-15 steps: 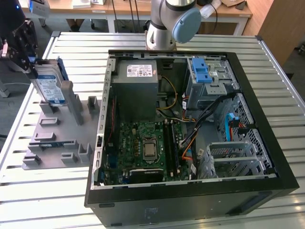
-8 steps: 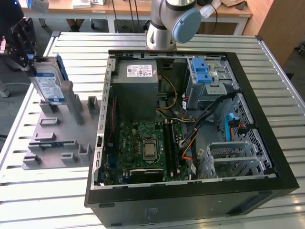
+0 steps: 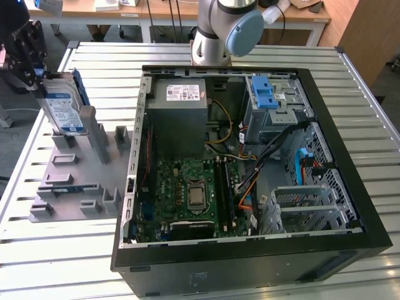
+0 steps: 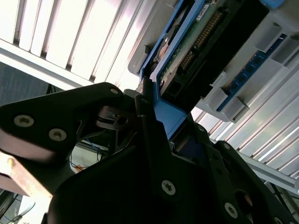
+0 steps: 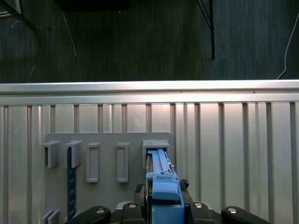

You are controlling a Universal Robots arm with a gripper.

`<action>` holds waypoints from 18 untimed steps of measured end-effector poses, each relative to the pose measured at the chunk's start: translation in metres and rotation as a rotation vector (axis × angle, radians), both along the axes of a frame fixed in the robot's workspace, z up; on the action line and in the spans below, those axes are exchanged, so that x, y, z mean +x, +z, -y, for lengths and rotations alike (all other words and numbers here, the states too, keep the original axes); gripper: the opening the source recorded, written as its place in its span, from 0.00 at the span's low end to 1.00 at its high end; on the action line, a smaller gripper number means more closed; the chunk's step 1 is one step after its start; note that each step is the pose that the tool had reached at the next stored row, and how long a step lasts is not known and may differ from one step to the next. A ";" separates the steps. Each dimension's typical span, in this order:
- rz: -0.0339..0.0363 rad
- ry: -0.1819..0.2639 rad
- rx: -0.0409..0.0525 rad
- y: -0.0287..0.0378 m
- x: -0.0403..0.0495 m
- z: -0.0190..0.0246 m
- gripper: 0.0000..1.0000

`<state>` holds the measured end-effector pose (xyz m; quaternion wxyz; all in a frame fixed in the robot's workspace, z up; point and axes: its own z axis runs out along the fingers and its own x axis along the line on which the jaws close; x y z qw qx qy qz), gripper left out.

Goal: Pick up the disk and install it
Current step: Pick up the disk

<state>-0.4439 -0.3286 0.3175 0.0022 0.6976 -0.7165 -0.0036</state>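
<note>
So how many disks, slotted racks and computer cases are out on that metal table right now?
disk: 1
grey slotted rack: 1
open computer case: 1
Total: 3

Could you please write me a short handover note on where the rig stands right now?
Pincer: shut on the disk, gripping its blue-framed upper end.
Disk: on edge, tilted, at the grey holder on the exterior view's left, beside the open computer case.
Done: disk grasped.
Left: disk not yet in the case; whether it has cleared the holder's slot is unclear.
</note>
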 end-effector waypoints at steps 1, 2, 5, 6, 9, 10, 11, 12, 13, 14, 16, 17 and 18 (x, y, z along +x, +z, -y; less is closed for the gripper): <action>-0.0002 0.000 -0.0001 0.0004 0.0000 0.0000 0.36; -0.0001 0.000 -0.0001 0.0006 0.0000 0.0000 0.36; 0.0001 0.000 0.0000 0.0016 0.0000 0.0000 0.36; 0.0000 0.000 0.0000 0.0020 0.0000 0.0000 0.36; -0.0001 0.000 -0.0001 0.0035 0.0000 0.0000 0.36; 0.0000 0.000 0.0000 0.0041 0.0000 0.0000 0.36; 0.0000 0.000 0.0000 0.0046 0.0000 0.0000 0.36; 0.0000 0.000 0.0000 0.0052 0.0000 0.0000 0.36; 0.0002 0.000 0.0000 0.0057 0.0000 0.0000 0.36; 0.0001 0.000 0.0000 0.0061 0.0000 0.0000 0.36; 0.0000 0.000 0.0000 0.0072 0.0000 0.0000 0.36; 0.0000 0.000 0.0000 0.0078 0.0000 0.0000 0.36; 0.0001 0.000 0.0001 0.0083 0.0000 0.0000 0.36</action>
